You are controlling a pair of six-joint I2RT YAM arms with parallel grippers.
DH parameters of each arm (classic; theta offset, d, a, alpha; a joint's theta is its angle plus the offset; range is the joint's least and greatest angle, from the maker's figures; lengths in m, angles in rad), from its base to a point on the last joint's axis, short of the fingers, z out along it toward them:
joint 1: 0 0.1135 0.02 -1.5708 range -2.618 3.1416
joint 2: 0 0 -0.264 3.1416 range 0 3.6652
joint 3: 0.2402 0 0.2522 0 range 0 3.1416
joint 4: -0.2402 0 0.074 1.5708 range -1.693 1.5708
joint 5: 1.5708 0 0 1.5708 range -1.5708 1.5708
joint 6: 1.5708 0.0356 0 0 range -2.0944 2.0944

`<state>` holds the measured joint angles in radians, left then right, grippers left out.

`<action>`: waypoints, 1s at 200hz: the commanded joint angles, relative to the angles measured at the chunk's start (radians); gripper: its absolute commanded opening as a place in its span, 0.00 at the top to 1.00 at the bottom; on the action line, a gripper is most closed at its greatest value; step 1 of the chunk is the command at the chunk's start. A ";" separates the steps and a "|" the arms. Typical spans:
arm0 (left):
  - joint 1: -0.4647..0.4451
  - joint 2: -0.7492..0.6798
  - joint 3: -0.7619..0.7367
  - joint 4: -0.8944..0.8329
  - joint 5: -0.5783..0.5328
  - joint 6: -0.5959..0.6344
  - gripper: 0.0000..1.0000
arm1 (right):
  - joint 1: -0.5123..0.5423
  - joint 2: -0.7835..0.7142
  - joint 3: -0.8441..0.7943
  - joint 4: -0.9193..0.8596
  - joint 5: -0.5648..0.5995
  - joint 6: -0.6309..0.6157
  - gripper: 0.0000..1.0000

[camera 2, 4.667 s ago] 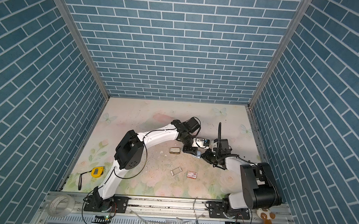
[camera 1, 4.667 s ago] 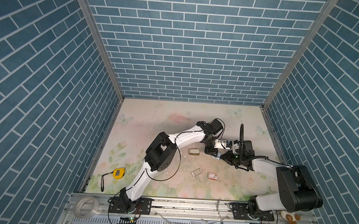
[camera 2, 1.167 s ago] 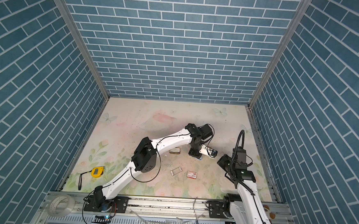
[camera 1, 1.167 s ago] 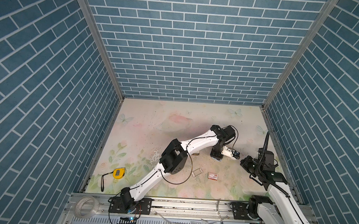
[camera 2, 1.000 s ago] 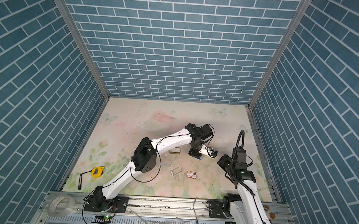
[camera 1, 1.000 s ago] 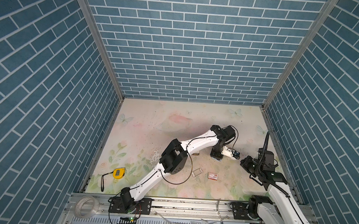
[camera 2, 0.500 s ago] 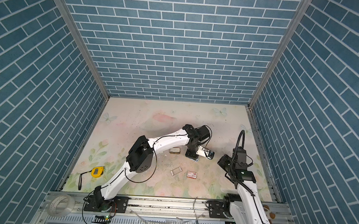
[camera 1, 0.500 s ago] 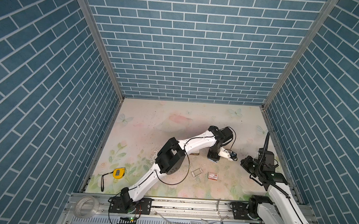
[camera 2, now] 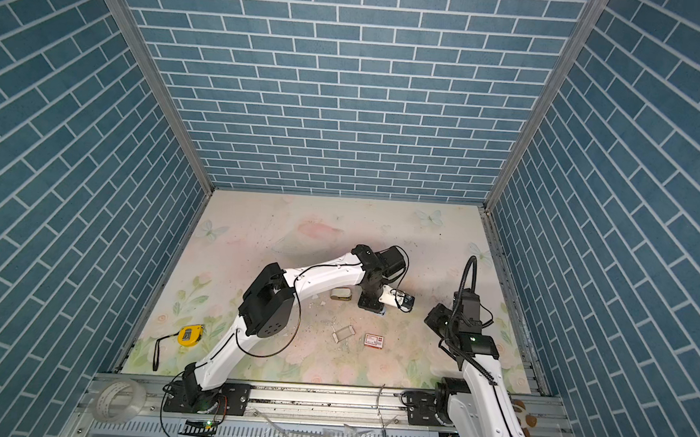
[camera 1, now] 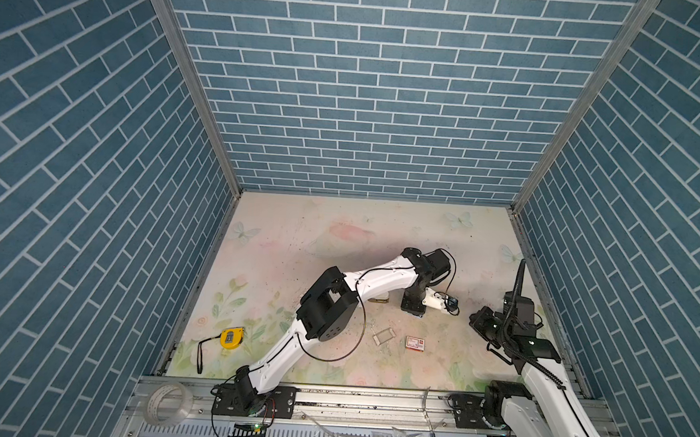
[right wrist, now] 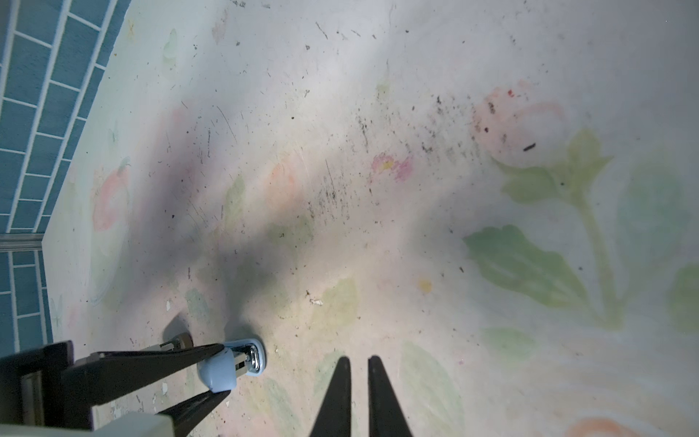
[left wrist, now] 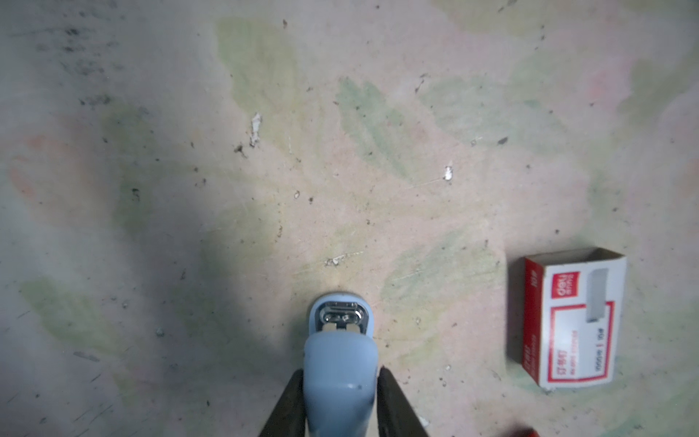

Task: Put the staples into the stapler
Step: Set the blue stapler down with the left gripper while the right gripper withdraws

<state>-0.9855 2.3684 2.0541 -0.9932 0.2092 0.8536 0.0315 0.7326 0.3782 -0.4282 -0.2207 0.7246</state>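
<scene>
The left hand [left wrist: 340,372] pinches the light-blue stapler [left wrist: 338,352] by its sides, nose low over the counter [left wrist: 340,151]; the right hand [right wrist: 358,359] hangs empty, nearly closed. If that pinch slackens, the stapler may topple or skid (no loose staples show, only the red-and-white box [left wrist: 567,321]).

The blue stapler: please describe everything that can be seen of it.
The stapler has a pale blue, plastic-looking body and a rounded nose. At the front its blue base carries a shiny metal anvil plate, and a metal magazine shows between top and base. It is closed, and seems to rest on the floral table. The fingers of the left gripper lie against its sides.
</scene>
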 commanded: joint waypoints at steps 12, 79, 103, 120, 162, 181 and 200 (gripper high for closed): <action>0.007 -0.058 -0.026 0.010 0.007 -0.010 0.62 | -0.005 -0.005 -0.012 -0.018 0.022 -0.021 0.86; 0.017 -0.111 -0.064 0.043 0.032 -0.031 0.42 | -0.004 0.006 -0.001 0.000 -0.009 -0.053 0.73; 0.031 -0.176 -0.113 0.076 0.041 -0.051 0.31 | -0.004 0.018 0.005 0.044 -0.040 -0.082 0.60; 0.047 -0.234 -0.145 0.077 0.053 -0.068 0.26 | -0.004 0.026 0.016 0.076 -0.043 -0.101 0.52; 0.143 -0.457 -0.307 0.110 0.091 -0.150 0.12 | -0.004 0.069 0.084 0.150 0.000 -0.166 0.34; 0.219 -0.576 -0.396 0.126 0.113 -0.196 0.00 | -0.004 0.131 0.128 0.173 0.011 -0.226 0.02; 0.310 -0.704 -0.516 0.179 0.111 -0.238 0.00 | -0.005 0.182 0.161 0.202 0.043 -0.284 0.02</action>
<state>-0.7670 1.7882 1.6512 -0.8577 0.2974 0.6933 0.0315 0.8658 0.4873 -0.2897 -0.2272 0.5541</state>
